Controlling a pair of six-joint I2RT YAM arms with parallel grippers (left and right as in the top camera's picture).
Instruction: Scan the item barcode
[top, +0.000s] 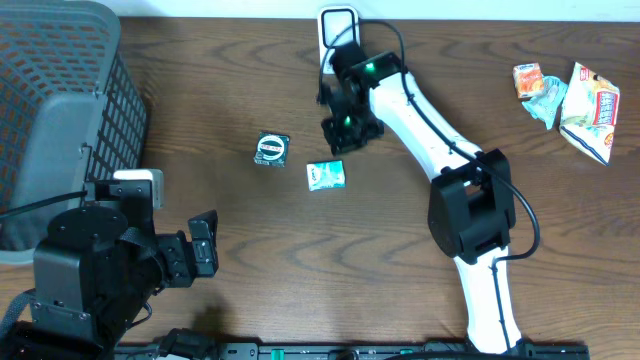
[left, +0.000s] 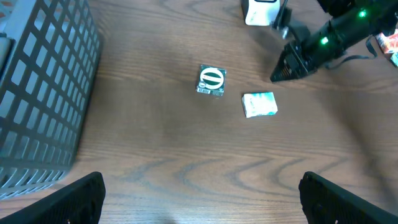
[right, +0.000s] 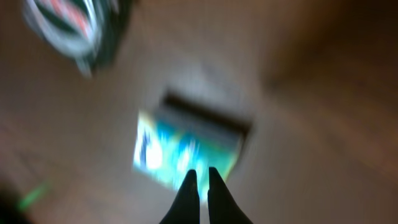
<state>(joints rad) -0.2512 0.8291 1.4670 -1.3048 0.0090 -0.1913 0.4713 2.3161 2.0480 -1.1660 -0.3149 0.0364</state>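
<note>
Well, the right fingers (right: 188, 196) are pressed tight together with nothing between them, and their tips point down at the teal packet (right: 186, 149), which lies flat on the worktop (top: 300, 280) right under them; that view is blurred, but from the left wrist camera the tips seem to stand just clear of the packet's far corner. A dark green packet (top: 271, 149) with a round white logo sits just beside it, towards the basket (top: 60, 110), the two not touching. The left fingers (left: 68, 202) are spread wide and empty, high at the near left, well apart from both packets. Bare wood lies all round the packets. A small white device (top: 338, 25) stands at the far edge and crumpled snack bags (top: 570, 100) lie far right.
</note>
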